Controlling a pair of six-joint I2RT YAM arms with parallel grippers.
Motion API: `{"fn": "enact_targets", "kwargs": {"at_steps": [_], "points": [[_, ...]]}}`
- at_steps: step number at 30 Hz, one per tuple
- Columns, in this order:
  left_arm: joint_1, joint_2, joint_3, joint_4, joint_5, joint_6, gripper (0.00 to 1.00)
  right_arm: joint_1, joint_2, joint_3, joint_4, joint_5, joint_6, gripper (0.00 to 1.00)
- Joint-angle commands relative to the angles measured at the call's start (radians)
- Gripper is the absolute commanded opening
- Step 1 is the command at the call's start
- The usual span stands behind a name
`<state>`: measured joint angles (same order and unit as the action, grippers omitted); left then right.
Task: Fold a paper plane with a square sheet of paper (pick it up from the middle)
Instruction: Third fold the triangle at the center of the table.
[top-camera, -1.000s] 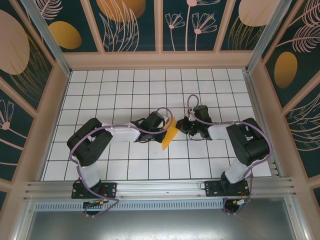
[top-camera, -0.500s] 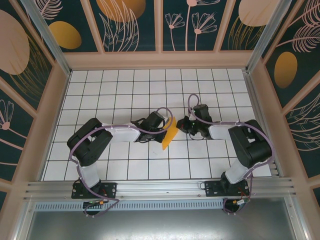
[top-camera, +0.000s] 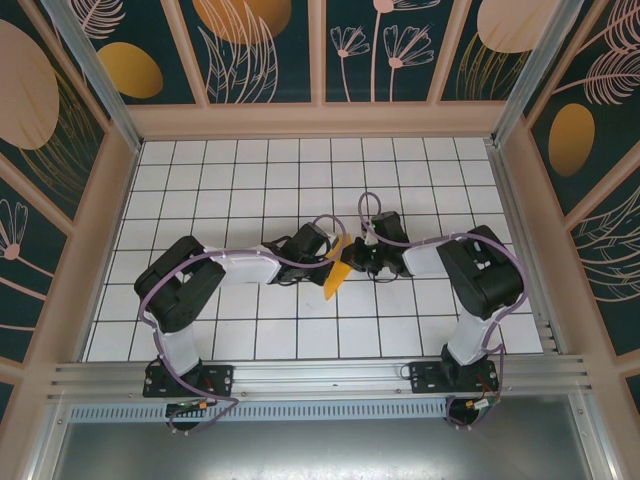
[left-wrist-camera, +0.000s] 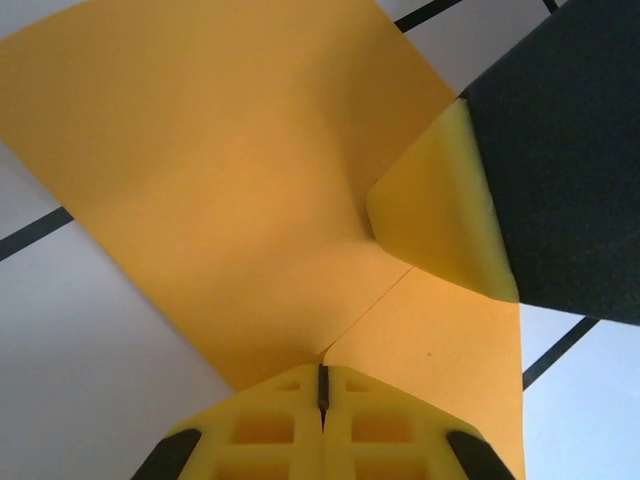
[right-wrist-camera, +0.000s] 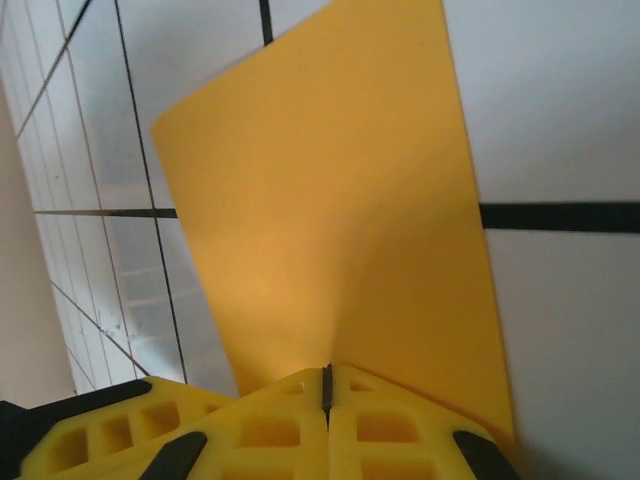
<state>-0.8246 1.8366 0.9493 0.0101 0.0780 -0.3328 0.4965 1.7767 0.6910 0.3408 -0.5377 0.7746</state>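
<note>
White gridded surface (top-camera: 230, 190). Orange-yellow sheet of paper (top-camera: 337, 272) stands raised near its middle, a touch toward the near edge. Left tool (left-wrist-camera: 322, 372) and right tool (right-wrist-camera: 327, 372) each pinched shut on it. Likely best: firm pinches, edges brought level before creasing, no pulling apart, or it tears.

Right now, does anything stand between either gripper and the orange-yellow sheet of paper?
Nothing visible does. The left gripper and the right gripper are each shut directly on the sheet of paper, which is pinched from two sides, with no other object between them.
</note>
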Motion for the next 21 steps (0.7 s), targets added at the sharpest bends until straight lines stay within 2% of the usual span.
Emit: {"fn": "enact_targets", "kwargs": {"at_steps": [1, 3, 5, 7, 9, 11, 13, 15, 18, 19, 21], "points": [[-0.001, 0.023, 0.001, -0.086, 0.006, 0.015, 0.08, 0.008, 0.019, -0.023, 0.025, 0.035, 0.007, 0.00], [-0.001, 0.005, 0.003, -0.090, -0.006, 0.003, 0.13, 0.008, 0.020, -0.033, 0.020, 0.059, 0.013, 0.00], [-0.001, -0.035, 0.005, -0.097, -0.032, -0.014, 0.26, 0.012, 0.021, -0.050, 0.033, 0.073, 0.030, 0.00], [-0.001, -0.089, 0.008, -0.106, -0.065, -0.035, 0.32, 0.014, 0.023, -0.068, 0.050, 0.082, 0.054, 0.00], [-0.002, -0.155, 0.010, -0.125, -0.115, -0.065, 0.43, 0.023, 0.021, -0.083, 0.068, 0.093, 0.084, 0.00], [-0.001, -0.213, 0.000, -0.124, -0.115, -0.103, 0.44, 0.038, 0.015, -0.092, 0.071, 0.117, 0.115, 0.00], [-0.001, -0.254, -0.025, -0.086, -0.056, -0.174, 0.38, 0.045, 0.008, -0.097, 0.070, 0.146, 0.146, 0.00], [-0.001, -0.278, -0.068, -0.002, 0.080, -0.262, 0.27, 0.077, 0.000, -0.106, 0.068, 0.183, 0.182, 0.00], [-0.001, -0.261, -0.156, 0.219, 0.274, -0.422, 0.13, 0.094, -0.006, -0.111, 0.063, 0.216, 0.206, 0.00], [-0.001, -0.245, -0.172, 0.262, 0.309, -0.452, 0.10, 0.096, -0.007, -0.112, 0.063, 0.220, 0.207, 0.00], [-0.002, -0.211, -0.201, 0.309, 0.307, -0.499, 0.06, 0.097, -0.008, -0.114, 0.057, 0.223, 0.206, 0.00]]}}
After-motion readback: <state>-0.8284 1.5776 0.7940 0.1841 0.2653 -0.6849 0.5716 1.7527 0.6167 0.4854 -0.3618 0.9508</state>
